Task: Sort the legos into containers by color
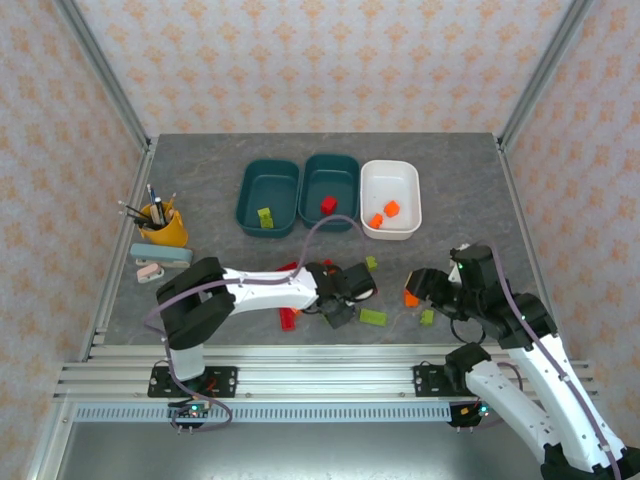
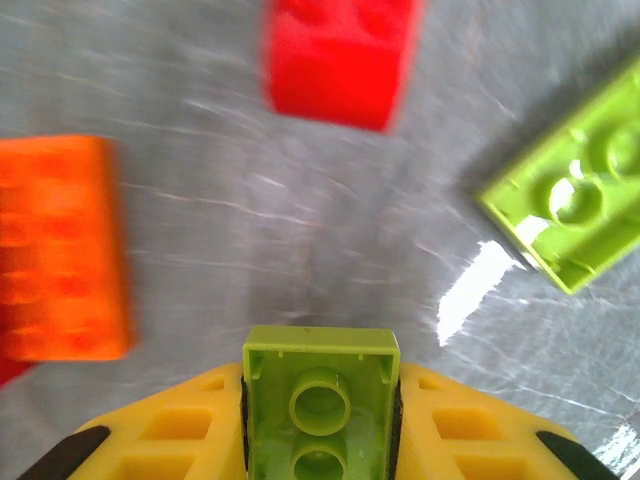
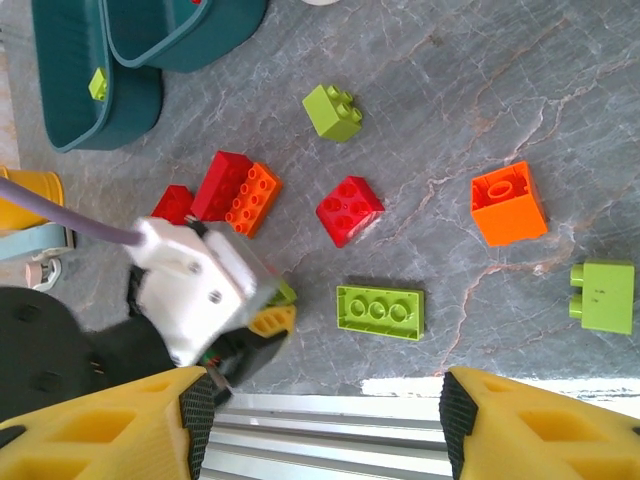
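My left gripper (image 2: pixel 320 415) is shut on a lime green lego (image 2: pixel 320 380), held underside up between the yellow fingers just above the table. In the top view this gripper (image 1: pixel 340 303) is low over the pile of loose legos. Around it lie a red lego (image 2: pixel 340 55), an orange one (image 2: pixel 62 250) and a lime one (image 2: pixel 575 190). My right gripper (image 3: pixel 325 420) is open with nothing between its fingers, near the table's front edge. An orange lego (image 3: pixel 509 204), a red one (image 3: pixel 349 210) and a flat lime one (image 3: pixel 380 312) lie ahead of it.
At the back stand two teal trays (image 1: pixel 243 200) (image 1: pixel 330 160) and a white tray (image 1: pixel 390 166), holding a lime lego (image 1: pixel 265 218), a red one (image 1: pixel 327 204) and orange ones (image 1: pixel 392 209). A yellow pen cup (image 1: pixel 163 228) stands at the left.
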Motion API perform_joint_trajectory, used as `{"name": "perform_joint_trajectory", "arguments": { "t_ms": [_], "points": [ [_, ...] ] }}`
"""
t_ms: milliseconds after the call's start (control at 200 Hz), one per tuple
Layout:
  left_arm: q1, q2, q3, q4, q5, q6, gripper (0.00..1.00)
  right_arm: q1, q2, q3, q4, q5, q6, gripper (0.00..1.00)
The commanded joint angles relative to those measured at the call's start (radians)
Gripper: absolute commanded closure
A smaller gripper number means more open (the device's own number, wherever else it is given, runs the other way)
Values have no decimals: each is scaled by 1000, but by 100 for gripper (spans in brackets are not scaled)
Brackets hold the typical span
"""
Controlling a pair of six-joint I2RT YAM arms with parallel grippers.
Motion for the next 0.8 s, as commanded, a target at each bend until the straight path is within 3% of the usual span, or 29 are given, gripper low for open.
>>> {"name": "perform_joint_trajectory", "arguments": {
  "t_ms": [0,230,475,666,796],
  "points": [
    [69,-102,79,-62,-65,-36,71,0,15,37,76,-21,-9,37],
    [297,-161,168,-109,-56,-63,71,-1,139,65,255,-102,-9,37],
    [576,-107,216,-47,58,-145,70,4,401,143,434,-205,-16,38],
    [706,27,266,33,165,-220,70,31,573,214,619,-268,25,37],
    [733,138,340,21,197,-225,70,38,660,262,713,-260,62,37]
  ]
}}
